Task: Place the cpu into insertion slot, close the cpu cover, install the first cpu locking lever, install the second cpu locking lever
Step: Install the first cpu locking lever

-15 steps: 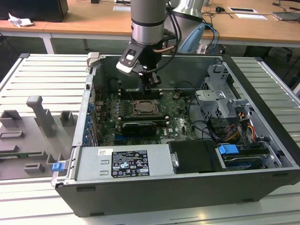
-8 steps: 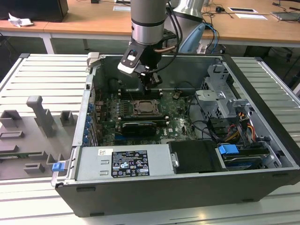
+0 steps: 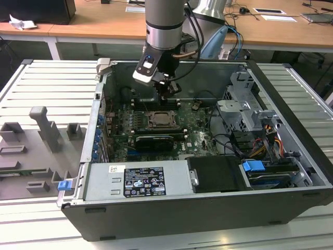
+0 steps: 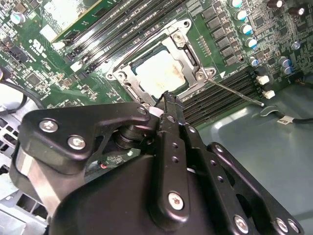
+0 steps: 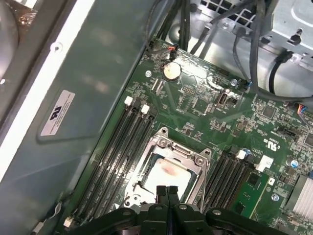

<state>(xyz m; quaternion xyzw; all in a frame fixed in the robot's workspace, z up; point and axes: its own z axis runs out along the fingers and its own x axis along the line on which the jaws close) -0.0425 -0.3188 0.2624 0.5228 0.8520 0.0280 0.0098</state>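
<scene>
**Q:** What was the state and position of the end effector (image 5: pixel 166 190)?

**A:** In the first wrist view its two fingers were pressed flat together, with nothing between them. The tips stood at one edge of the slot (image 3: pixel 165 121), low inside the case (image 3: pixel 208 219). Whether they touched the metal rim could not be told.

**Q:** Where was the cpu (image 4: pixel 159 73)?

**A:** It was seated in the slot. Its dull top showed through the window of the cover (image 4: pixel 129 81), which lay flat over it. In the second wrist view a thin lever (image 4: pixel 238 93) ran out from one corner of the cover and slanted across the memory slots (image 4: pixel 215 100). It looked unlatched.

**Q:** What stage had the task reached?

**A:** By appearance, placement and cover closing were done, and the levers were the work in hand.

**Q:** What could go wrong from here?

**A:** There were three likely faults.
- **Slip:** the closed tips were narrow and smooth. Pushed against a springy wire lever, they could slide off and strike the board (image 5: pixel 205 105) or the memory slots.
- **Spring-back:** a lever released before it caught its hook could let the cover lift and disturb the cpu on its contacts.
- **False seating:** a push that passed beside the hook would leave the lever low but not locked. Pressing on the cover instead of the lever would load the socket to no purpose.
</scene>
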